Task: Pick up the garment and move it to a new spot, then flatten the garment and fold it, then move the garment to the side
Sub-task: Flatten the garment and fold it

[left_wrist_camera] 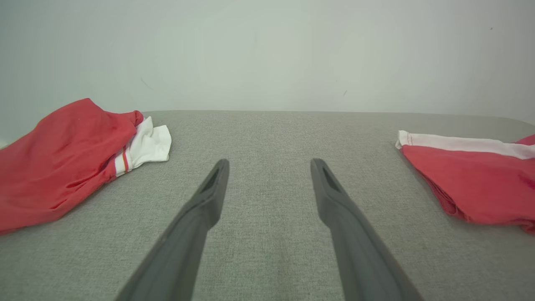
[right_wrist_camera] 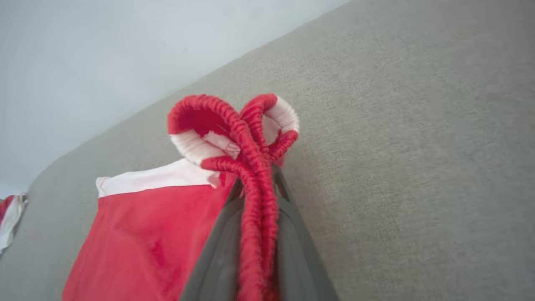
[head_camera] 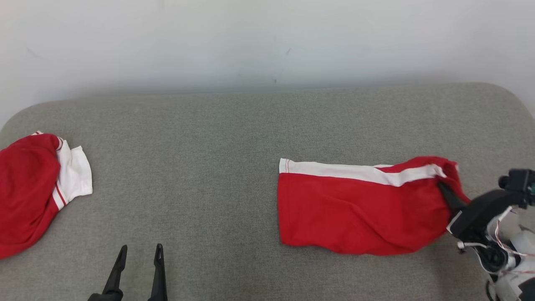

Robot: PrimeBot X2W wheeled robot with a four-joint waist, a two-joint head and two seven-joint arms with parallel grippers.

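The garment [head_camera: 355, 209] is a pair of red shorts with a white stripe, lying on the grey cushion at the right of centre. Its elastic waistband [right_wrist_camera: 250, 138] is bunched and pinched between the fingers of my right gripper [right_wrist_camera: 256, 184], which is shut on it at the garment's right end [head_camera: 449, 192]. The garment's left leg end also shows in the left wrist view [left_wrist_camera: 472, 184]. My left gripper [head_camera: 140, 255] stands open at the lower left, above bare cushion, its two fingers [left_wrist_camera: 209, 196] well apart with nothing between them.
A second red and white garment [head_camera: 33, 188] lies crumpled at the cushion's left edge, also seen in the left wrist view [left_wrist_camera: 71, 154]. A pale wall [head_camera: 267, 42] stands behind the grey cushion [head_camera: 188, 167], whose corners are rounded.
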